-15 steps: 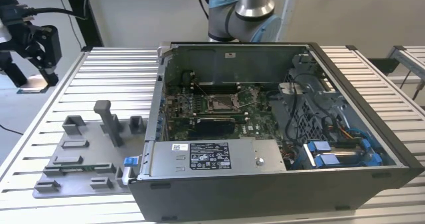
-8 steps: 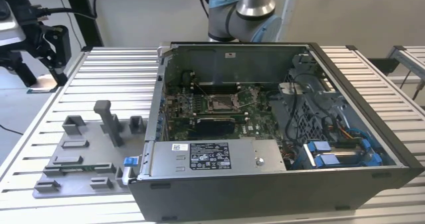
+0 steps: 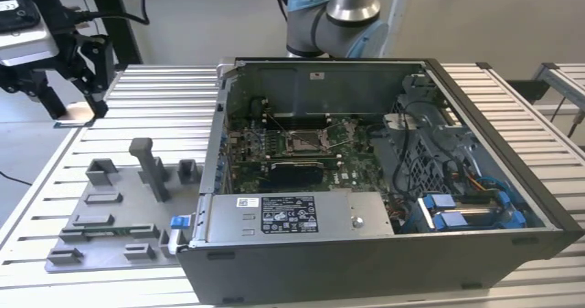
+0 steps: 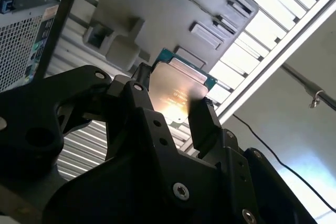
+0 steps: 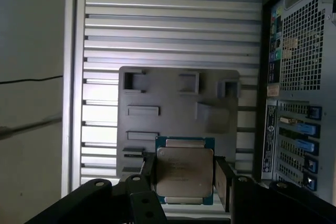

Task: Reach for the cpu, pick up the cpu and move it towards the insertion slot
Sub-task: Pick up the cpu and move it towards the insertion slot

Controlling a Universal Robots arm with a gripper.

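The cpu (image 5: pixel 184 174) is a flat square chip with a silvery top and a thin greenish rim. My gripper (image 5: pixel 185 178) is shut on it, one black finger (image 5: pixel 149 167) pressing on each opposite edge. In the second wrist view the cpu (image 4: pixel 176 92) sits tilted between the fingers (image 4: pixel 206 121). In the exterior view my gripper (image 3: pixel 73 109) hangs over the far corner of the table on the exterior view's left, with the cpu (image 3: pixel 73 122) as a pale sliver at its tips. The insertion slot (image 3: pixel 302 141) lies on the motherboard inside the open case, well off to the exterior view's right of the gripper.
The open computer case (image 3: pixel 366 253) fills the middle of the slatted table (image 3: pixel 539 116), with a power supply (image 3: pixel 292 215) along its near wall. A grey fixture plate (image 3: pixel 119 212) with raised blocks and a post (image 3: pixel 146 164) lies beside the case, below the gripper.
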